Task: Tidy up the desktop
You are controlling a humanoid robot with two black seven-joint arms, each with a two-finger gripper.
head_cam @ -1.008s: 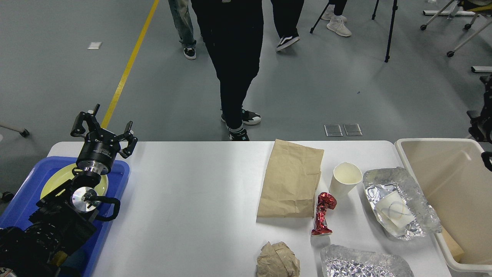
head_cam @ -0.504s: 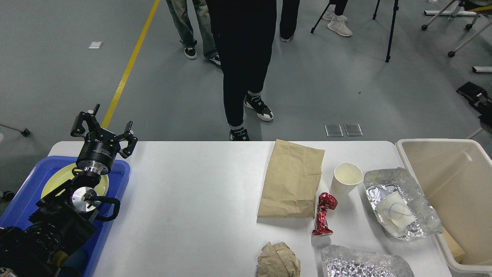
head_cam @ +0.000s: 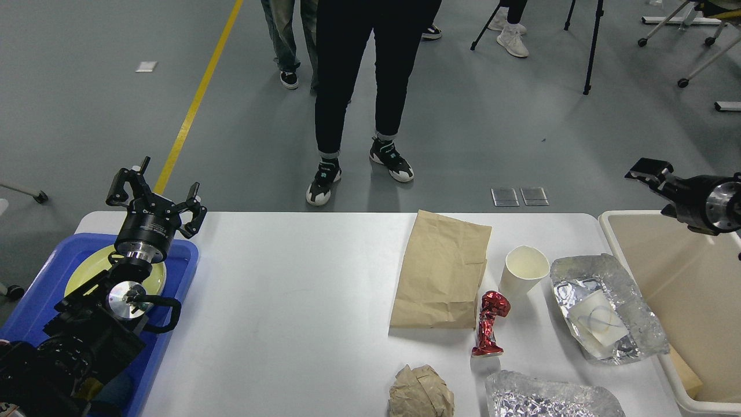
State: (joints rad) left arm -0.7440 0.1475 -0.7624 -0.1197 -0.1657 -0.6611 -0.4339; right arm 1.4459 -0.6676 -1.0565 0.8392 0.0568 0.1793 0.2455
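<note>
The desktop [head_cam: 289,301] is a white tabletop across the head view. On its right half lie a flat brown paper bag [head_cam: 443,272], a white paper cup [head_cam: 524,270], a twisted red foil wrapper [head_cam: 490,324], a foil tray [head_cam: 637,324] with a folded white napkin lying in it, a crumpled paper ball [head_cam: 421,395] and a crumpled foil sheet [head_cam: 550,398]. My left gripper [head_cam: 156,194] stands open and empty over the far left edge. My right gripper [head_cam: 649,171] reaches in from the right above the bin, dark and end-on.
A blue tray [head_cam: 35,301] holding a pale yellow plate [head_cam: 81,272] sits under my left arm. A beige bin [head_cam: 694,272] stands against the table's right side. A person's legs [head_cam: 353,87] stand just beyond the far edge; tripod legs [head_cam: 587,46] stand further back.
My right arm has come into view from the right, above the beige bin. The person beyond the table has shifted stance. My left arm has not moved.
</note>
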